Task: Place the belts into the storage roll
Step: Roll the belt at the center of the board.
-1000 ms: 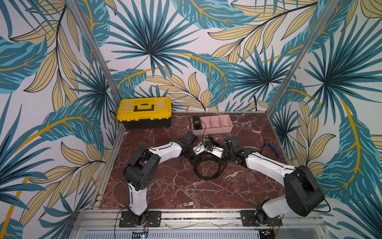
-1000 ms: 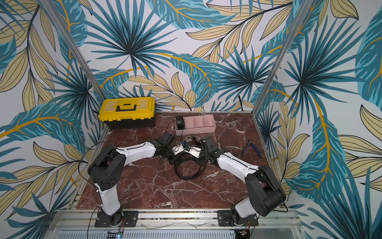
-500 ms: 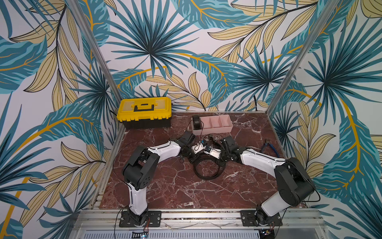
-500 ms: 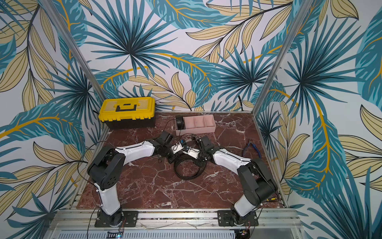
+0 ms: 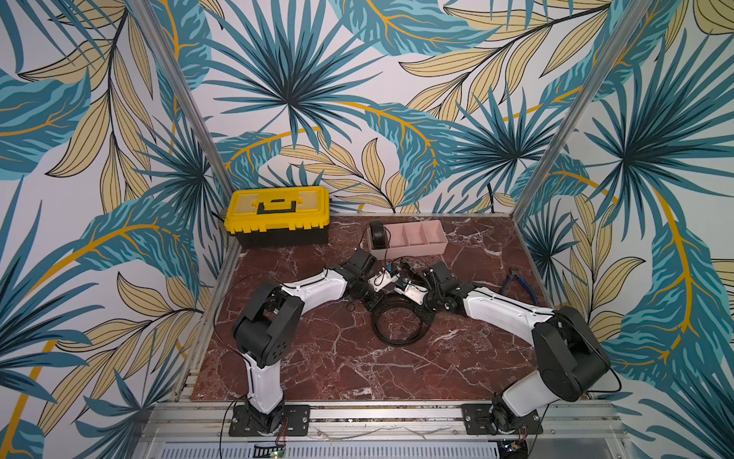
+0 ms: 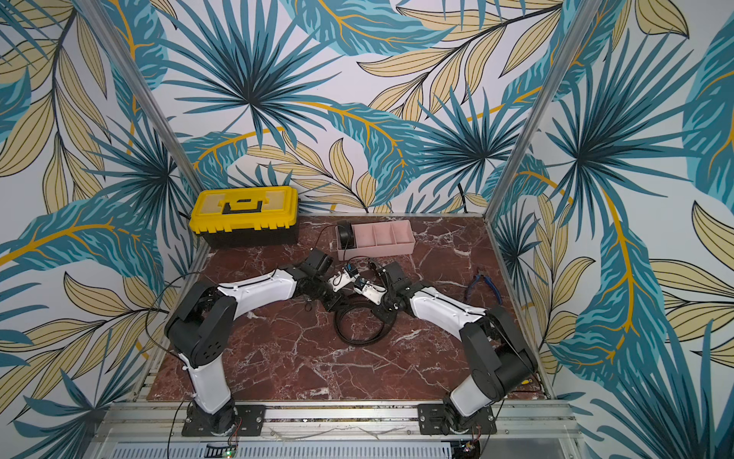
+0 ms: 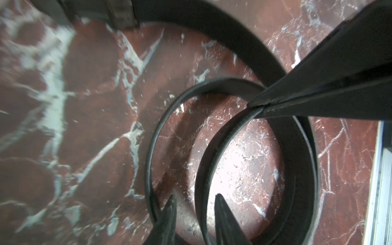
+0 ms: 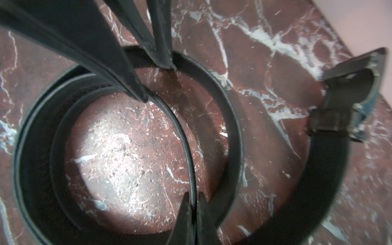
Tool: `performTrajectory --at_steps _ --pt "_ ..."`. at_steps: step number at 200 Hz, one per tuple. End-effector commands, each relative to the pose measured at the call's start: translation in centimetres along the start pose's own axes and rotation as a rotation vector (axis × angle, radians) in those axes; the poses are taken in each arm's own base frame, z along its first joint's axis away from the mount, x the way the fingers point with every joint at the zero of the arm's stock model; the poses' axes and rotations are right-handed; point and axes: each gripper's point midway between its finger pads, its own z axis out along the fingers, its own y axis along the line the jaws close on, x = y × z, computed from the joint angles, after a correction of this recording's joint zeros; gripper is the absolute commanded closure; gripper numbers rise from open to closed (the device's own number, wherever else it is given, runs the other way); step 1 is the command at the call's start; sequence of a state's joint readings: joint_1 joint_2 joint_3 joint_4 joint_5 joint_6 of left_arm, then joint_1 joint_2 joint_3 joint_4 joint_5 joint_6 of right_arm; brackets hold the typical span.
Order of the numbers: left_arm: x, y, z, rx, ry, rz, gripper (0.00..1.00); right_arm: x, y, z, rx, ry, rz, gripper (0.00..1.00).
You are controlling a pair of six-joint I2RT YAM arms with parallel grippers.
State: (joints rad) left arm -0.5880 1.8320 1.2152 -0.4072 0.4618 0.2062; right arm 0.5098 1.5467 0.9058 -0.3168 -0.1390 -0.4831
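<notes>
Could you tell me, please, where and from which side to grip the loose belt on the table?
Probably pinch one strap layer of the loose belt from straight above: its coil stands on edge on the table, thin top edge exposed. Avoid the bulky buckle.

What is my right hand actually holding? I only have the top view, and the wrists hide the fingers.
Observer: The right hand is shut on the inner turn of the loose belt, which lies coiled on the table.
Operator: And the left one?
Observer: The left hand is open. A turn of the strap passes between its fingertips and is not clamped.
Operator: Where is the buckle?
Observer: The buckle sits outside the coil, on the side towards the pink tray.
</notes>
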Motion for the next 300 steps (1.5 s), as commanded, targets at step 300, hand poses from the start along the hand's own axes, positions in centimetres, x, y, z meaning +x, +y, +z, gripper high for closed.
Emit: performTrajectory --at_steps 300 --pt "-14.2 7.6 9.0 -0.234 -0.049 -0.185 0.26 6.8 3.3 -1.0 0.221 0.078 0.811 1.0"
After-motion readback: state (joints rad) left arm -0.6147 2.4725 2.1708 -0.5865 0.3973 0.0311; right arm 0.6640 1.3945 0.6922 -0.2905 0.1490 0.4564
